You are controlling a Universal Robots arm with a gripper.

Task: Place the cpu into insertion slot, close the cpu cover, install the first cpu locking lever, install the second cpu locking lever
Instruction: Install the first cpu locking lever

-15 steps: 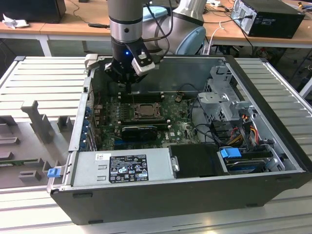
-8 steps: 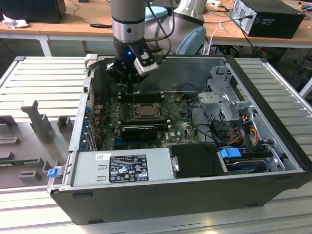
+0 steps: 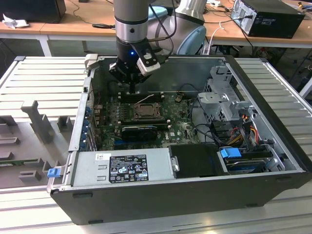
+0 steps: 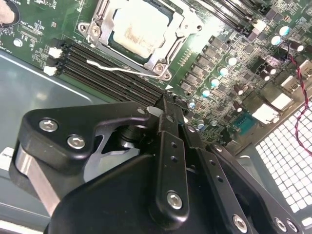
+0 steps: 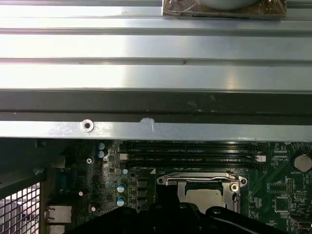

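Seating appears done, we judge: the cpu [image 4: 139, 29] lies in the insertion slot [image 4: 168, 17] under the cpu cover [image 4: 161, 61], near the motherboard's [image 4: 229, 73] rear edge, while the gripper [image 3: 132, 90], fingers pressed together and empty, hangs over the memory slots [image 4: 107, 73].

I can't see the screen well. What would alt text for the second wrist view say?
A black robot gripper hangs above a green computer motherboard, close to the long black memory slots. Beyond them the cpu, pale and square, sits in its socket under the silver cpu cover. A white perforated grille lies off to one side.
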